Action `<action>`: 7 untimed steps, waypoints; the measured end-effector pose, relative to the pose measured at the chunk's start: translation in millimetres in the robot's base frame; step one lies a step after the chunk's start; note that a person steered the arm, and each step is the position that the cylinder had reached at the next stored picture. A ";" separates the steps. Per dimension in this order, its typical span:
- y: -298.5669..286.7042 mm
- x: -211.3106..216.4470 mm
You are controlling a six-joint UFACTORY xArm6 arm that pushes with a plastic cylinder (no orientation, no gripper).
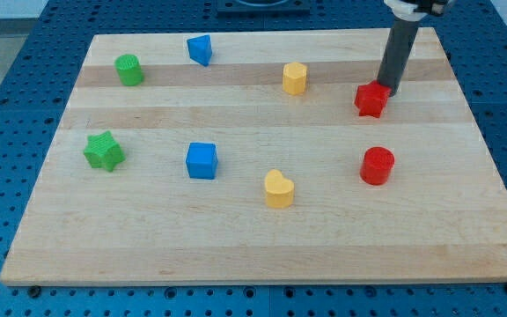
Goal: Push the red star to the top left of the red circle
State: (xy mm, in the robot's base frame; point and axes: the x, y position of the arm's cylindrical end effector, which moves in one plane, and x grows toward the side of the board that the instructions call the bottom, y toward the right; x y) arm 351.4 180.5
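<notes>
The red star point(371, 99) was located in the upper right part of the desk point(236, 238), directly toward the view's top from the red circle point(378, 165) and well apart from it. The star was seen as a small, solid block in bright red with short, blunt points; its top face was lit more strongly than its sides. The red circle was seen as a short upright cylinder of the same colour.

My tip point(388, 92) was positioned at the star's upper right edge, touching it or just beside it; actual contact could not be confirmed. No fingers were fitted to the arm: a straight dark rod was carried instead, and nothing was held by it. The rod pointed straight down, and its upper end, with a pale collar, was cut off by the view's top edge.

The remaining blocks were distributed as follows. A yellow hexagon point(295, 77) was placed to the view's left of the star. A yellow heart point(278, 188) was placed to the lower left of the red circle. A blue cube point(202, 160) and a green star point(104, 151) were found further left. A green cylinder point(129, 70) and a blue block point(201, 49), whose exact shape was hard to make out, were placed near the top left.
</notes>
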 end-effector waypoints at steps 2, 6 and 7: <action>-4.9 44.3; -34.4 0.8; -34.4 0.7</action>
State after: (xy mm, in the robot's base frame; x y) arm 352.1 146.2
